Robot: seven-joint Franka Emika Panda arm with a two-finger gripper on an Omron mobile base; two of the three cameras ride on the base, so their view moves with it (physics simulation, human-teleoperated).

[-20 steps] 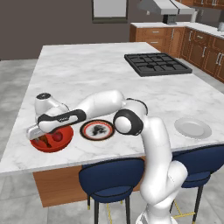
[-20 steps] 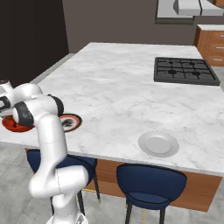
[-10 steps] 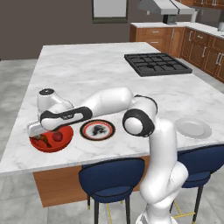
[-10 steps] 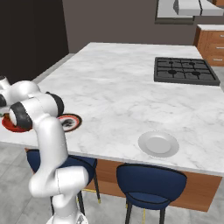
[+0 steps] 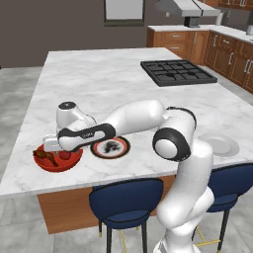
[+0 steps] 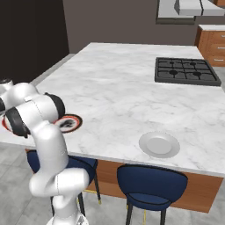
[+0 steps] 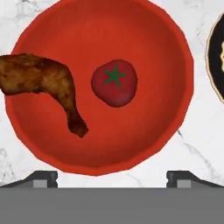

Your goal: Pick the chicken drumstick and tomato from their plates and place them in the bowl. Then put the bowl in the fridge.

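The glossy red bowl (image 7: 100, 87) sits near the island's front left corner, also seen in the left base view (image 5: 58, 165). Inside it lie the chicken drumstick (image 7: 48, 85), on the left and reaching over the rim, and the tomato (image 7: 114, 83) near the middle. My gripper (image 7: 112, 178) hangs open just above the bowl, nothing between its fingertips (image 7: 41, 177). From the left base view the gripper (image 5: 49, 147) hovers over the drumstick (image 5: 44, 157) and tomato (image 5: 64, 155). The dark-rimmed plate (image 5: 109, 147) and the pale plate (image 5: 220, 144) hold nothing. The fridge is out of view.
A black cooktop (image 5: 177, 72) is set into the far right of the marble island (image 5: 99, 84). Blue stools (image 5: 126, 197) stand under the front edge. The dark-rimmed plate (image 6: 69, 123) lies close beside the bowl; the pale plate (image 6: 159, 144) is further right.
The open hand has shifted a little to the right, still over the bowl, with the tomato lying beside the drumstick. Nothing else moved.
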